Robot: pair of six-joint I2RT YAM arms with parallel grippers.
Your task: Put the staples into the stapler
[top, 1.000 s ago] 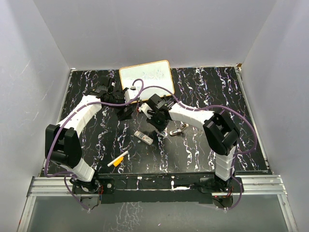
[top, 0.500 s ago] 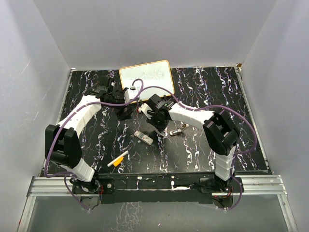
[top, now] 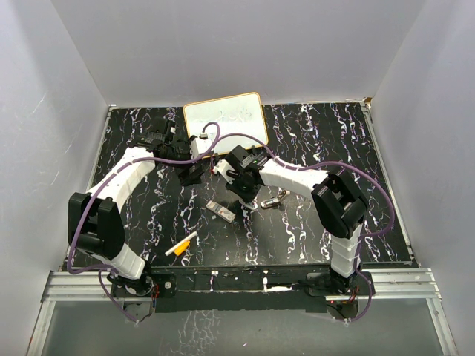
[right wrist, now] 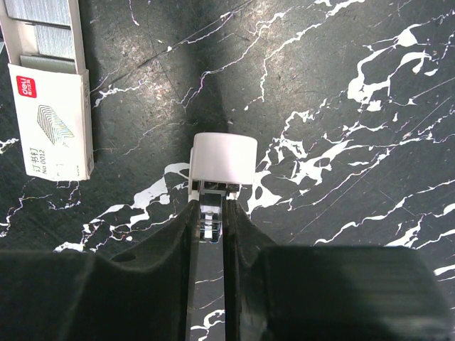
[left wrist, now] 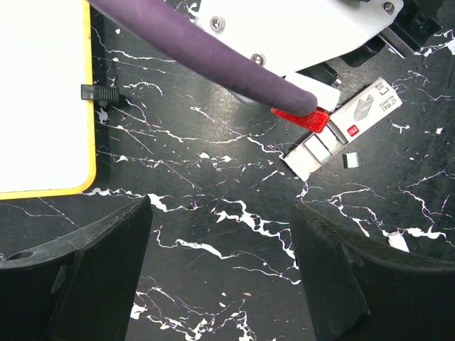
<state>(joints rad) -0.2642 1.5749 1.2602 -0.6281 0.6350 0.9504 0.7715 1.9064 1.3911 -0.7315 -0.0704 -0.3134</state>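
Change over last second: none. Right gripper [right wrist: 212, 213], clamped on stapler [right wrist: 223, 160], has stayed still in top view. Left gripper [left wrist: 220, 231] hovers alongside, fingers wide apart, empty. Staples [top: 220, 211] unmoved on table [top: 334, 222], just nearside of both grippers, pack part-open with strips showing. Judgement: stapler being held only; short piece of strip loose beside pack, loading not begun.
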